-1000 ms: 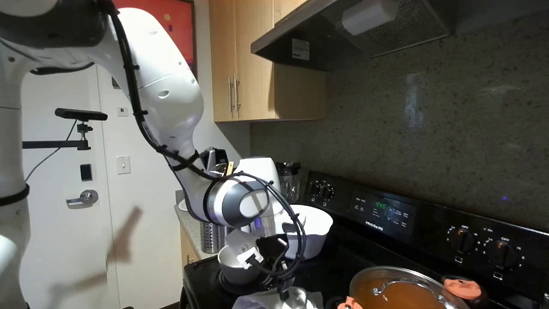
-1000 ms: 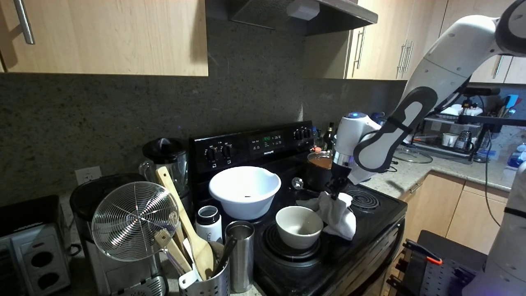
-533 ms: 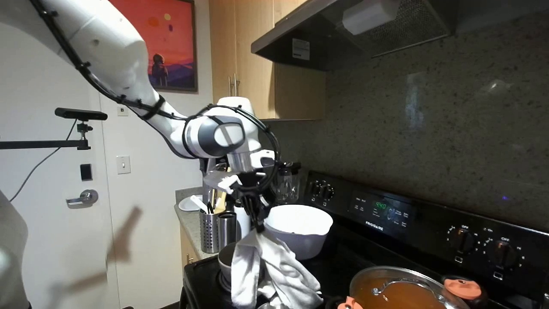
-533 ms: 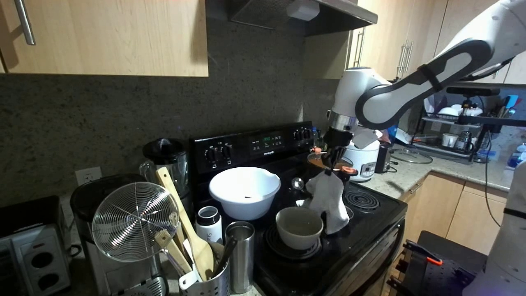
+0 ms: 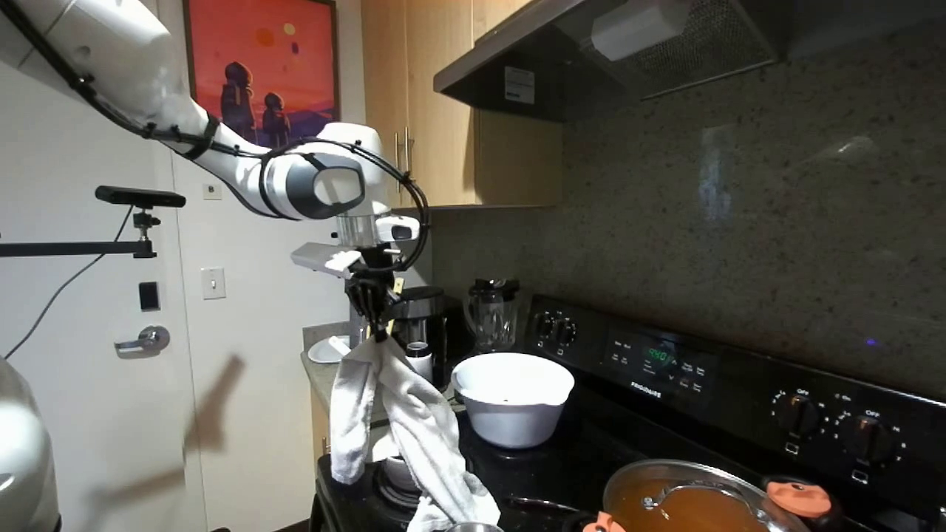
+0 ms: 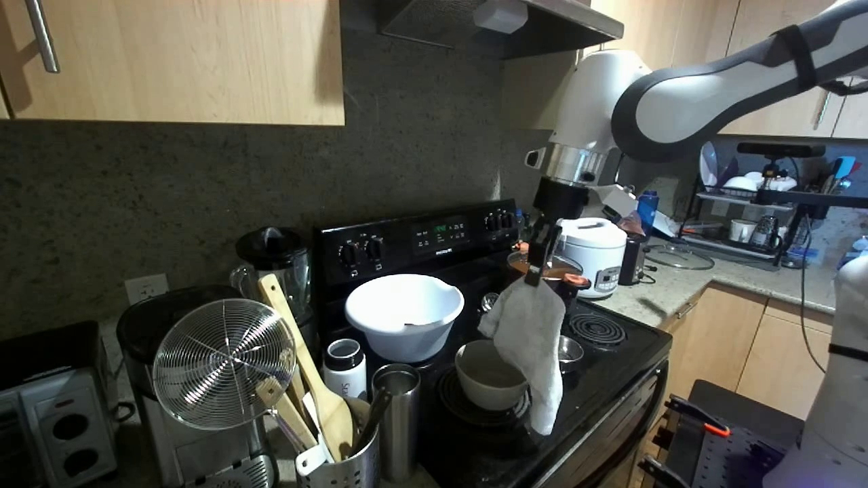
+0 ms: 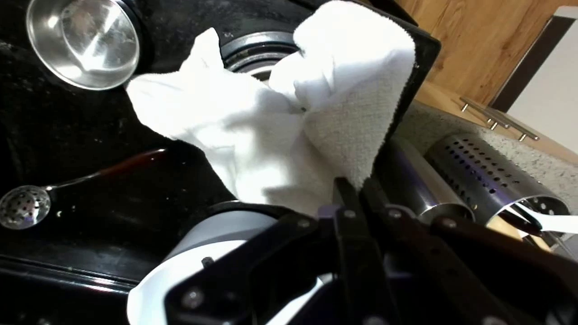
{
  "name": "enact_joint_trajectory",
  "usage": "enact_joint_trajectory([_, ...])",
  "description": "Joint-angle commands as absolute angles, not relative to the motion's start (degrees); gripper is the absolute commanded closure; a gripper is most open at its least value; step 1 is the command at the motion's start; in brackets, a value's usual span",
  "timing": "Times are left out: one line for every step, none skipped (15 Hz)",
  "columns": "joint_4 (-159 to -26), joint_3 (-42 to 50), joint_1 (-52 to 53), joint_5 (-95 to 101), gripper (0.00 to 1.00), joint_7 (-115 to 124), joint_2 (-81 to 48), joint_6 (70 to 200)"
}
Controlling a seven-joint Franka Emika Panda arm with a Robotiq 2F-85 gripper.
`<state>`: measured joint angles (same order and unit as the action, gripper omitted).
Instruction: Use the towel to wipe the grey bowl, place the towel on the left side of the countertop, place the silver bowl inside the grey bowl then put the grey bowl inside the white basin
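My gripper is shut on a corner of the white towel and holds it up over the stove. The towel hangs down in folds, in front of part of the grey bowl, which stands on a burner. In the wrist view, the towel covers nearly all of that bowl, and my gripper has its fingertips together at the towel's top. The small silver bowl sits on the stovetop beside the towel. The white basin stands at the back of the stove, also in view in an exterior view.
A lidded pot with orange handles stands on the stove. A slotted spoon lies on the stovetop. A metal tumbler, a white bottle and a utensil holder stand beside the stove. The range hood hangs above.
My gripper has risen with the towel and moved toward the grey bowl. The towel, earlier bunched on the stovetop, now hangs from it. The silver bowl has come into view beside the towel.
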<state>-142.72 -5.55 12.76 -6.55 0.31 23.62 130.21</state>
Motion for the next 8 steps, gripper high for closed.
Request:
enact_joint_trajectory([-145.68,-8.05,12.04,-5.32,0.94,-0.12,20.64,140.01])
enact_joint_trajectory([-146.5,-8.67,11.72,-4.25,0.94,0.17,19.23,144.02])
enact_joint_trajectory([-147.2,-9.12,11.45,-3.13,0.94,0.43,17.92,147.63])
enact_joint_trajectory([-147.55,-9.44,11.13,-1.99,0.94,0.64,16.06,150.59])
enact_joint_trajectory([-147.92,-9.88,10.58,-0.3,0.94,1.15,14.38,152.94])
enact_joint_trajectory([-148.22,-10.07,10.2,1.3,0.94,1.4,12.63,154.78])
enact_joint_trajectory([-148.53,-10.13,9.89,2.67,0.94,1.57,11.03,156.44])
enact_joint_trajectory([-148.79,-10.4,9.17,4.95,0.94,2.3,9.36,157.65])
